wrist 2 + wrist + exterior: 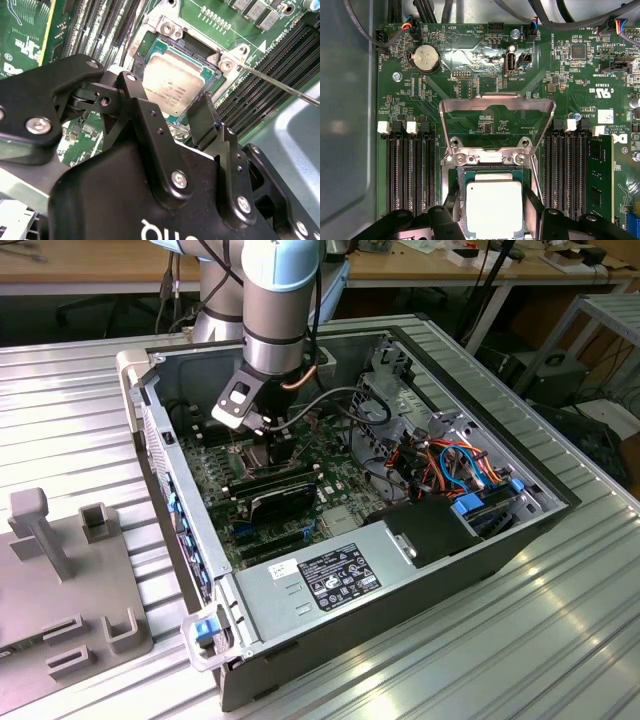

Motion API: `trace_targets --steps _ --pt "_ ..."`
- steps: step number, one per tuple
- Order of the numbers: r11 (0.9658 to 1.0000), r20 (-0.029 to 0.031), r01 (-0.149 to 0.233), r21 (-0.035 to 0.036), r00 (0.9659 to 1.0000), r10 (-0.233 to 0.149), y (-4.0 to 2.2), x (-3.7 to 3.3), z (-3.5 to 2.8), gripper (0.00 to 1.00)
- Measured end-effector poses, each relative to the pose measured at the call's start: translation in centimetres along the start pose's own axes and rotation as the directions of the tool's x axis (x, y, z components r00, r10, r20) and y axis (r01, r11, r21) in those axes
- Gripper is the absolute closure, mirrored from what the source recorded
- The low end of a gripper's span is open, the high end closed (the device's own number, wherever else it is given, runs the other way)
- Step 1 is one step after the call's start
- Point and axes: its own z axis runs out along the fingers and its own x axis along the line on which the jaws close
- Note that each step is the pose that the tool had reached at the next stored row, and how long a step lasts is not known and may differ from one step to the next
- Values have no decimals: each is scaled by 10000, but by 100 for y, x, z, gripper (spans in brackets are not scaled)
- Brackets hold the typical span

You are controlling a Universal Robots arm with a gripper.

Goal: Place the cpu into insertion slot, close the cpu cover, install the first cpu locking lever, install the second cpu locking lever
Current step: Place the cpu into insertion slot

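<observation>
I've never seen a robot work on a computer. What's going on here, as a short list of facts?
setting: open computer case lying on a ribbed metal table
cpu: lying in the insertion slot
cpu cover: swung open, clear of the chip
end effector: down inside the case, right at the cpu
memory slots: long black rows on both sides of the socket

This is looking like a lab: a robot arm (275, 300) is hanging over an open computer case (400, 620) on a metal table (70, 400), wooden desks (100, 265) standing behind.
</observation>
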Motion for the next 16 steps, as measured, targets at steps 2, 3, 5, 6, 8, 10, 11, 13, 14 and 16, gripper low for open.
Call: trace_targets --steps 2,3,5,6,8,10,11,13,14,16 --pt "10000 1 -1 0 10000 1 0 -1 0 38" --pt "10000 -1 -3 0 10000 3 0 0 0 38" --pt "10000 1 -39 3 10000 39 0 1 -2 38" --pt "10000 4 -80 4 10000 80 0 4 -2 38" --pt "9999 8 -170 6 9999 170 0 10 -2 38" --pt "9997 7 -260 8 9997 260 0 14 -1 38" --pt "9997 4 -263 9 9997 263 -1 16 0 38" --pt "9997 -6 -264 9 9997 264 0 19 3 38" --pt "9996 -6 -265 10 9996 265 -1 21 4 38" --pt "9996 -6 -267 11 9996 267 -1 24 7 38"
